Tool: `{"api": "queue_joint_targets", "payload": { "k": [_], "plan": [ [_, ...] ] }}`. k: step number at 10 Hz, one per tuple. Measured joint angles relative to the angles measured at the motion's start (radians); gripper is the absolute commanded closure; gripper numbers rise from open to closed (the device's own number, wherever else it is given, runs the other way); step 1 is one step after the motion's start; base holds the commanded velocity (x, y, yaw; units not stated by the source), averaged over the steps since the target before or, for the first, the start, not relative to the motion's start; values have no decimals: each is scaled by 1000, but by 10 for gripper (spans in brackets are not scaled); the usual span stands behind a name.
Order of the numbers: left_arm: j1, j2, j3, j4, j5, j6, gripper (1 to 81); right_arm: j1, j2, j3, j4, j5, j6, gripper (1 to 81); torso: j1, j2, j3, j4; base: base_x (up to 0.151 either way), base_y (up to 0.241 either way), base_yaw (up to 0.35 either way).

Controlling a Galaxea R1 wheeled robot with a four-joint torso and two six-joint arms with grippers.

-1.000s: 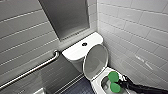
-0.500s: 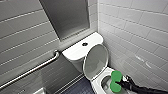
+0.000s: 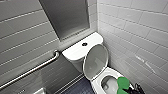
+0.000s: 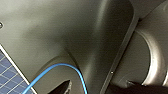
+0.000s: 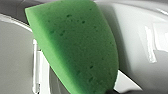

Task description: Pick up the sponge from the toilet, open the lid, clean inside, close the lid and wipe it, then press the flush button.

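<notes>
Two white parts of the toilet (image 3: pixel 75 53) stand out in the head view: the boxy tank, with the small dark flush button (image 3: pixel 84 44) in the middle of its flat top, and the oval bowl below it, open to the camera. The lid (image 3: pixel 95 62) is raised and leans back against the front of the tank, its greyish inner side facing out over the bowl. The sponge (image 3: pixel 123 83), bright green, sits at the near right side of the bowl, over the rim and partly over the hollow. It is gripped by the right hand (image 3: pixel 126 89), which closes on its lower end at the tip of a dark arm coming in from the lower right corner. In the right wrist view the sponge (image 5: pixel 75 47) shows large, porous and rounded at its top, with glossy white ceramic close behind it; whether it touches the ceramic I cannot tell. A metal grab bar (image 3: pixel 32 70) runs slantwise along the grey tiled wall (image 3: pixel 22 37) to the left of the tank, and a dark flat panel (image 3: pixel 66 17) is set in the wall above the tank. White tiles (image 3: pixel 135 30) cover the wall on the right, just beside the toilet. The floor (image 3: pixel 78 88) by the bowl is dark blue. In the left wrist view a blue cable (image 4: pixel 75 71) curves across the robot's dark body, and the left hand (image 4: pixel 100 88) stands open
</notes>
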Motion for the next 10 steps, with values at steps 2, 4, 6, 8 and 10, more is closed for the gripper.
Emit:
{"api": "queue_joint_targets", "payload": {
  "k": [2, 4, 6, 8, 10],
  "plan": [
    [0, 1, 0, 0, 0, 0, 10, -28, -20, 16, 7, 43, -1, 811, 0, 0, 0, 0, 0, 0, 0],
    [0, 3, 0, 0, -3, 0, 10, -60, -29, 24, 9, 99, -4, 811, 0, 0, 0, 0, 0, 0, 0],
    [0, 5, 0, 0, -8, 0, 10, -62, -15, 17, 9, 103, -6, 811, 0, 0, 0, 0, 0, 0, 0],
    [0, 6, -1, 0, -10, 0, 10, -57, -13, 14, 8, 76, -15, 811, 0, 0, 0, 0, 0, 0, 0],
    [0, 6, -1, 0, -10, 0, 10, -34, 7, -2, 1, 11, -19, 811, 0, 0, 0, 0, 0, 0, 0]
  ]
}}
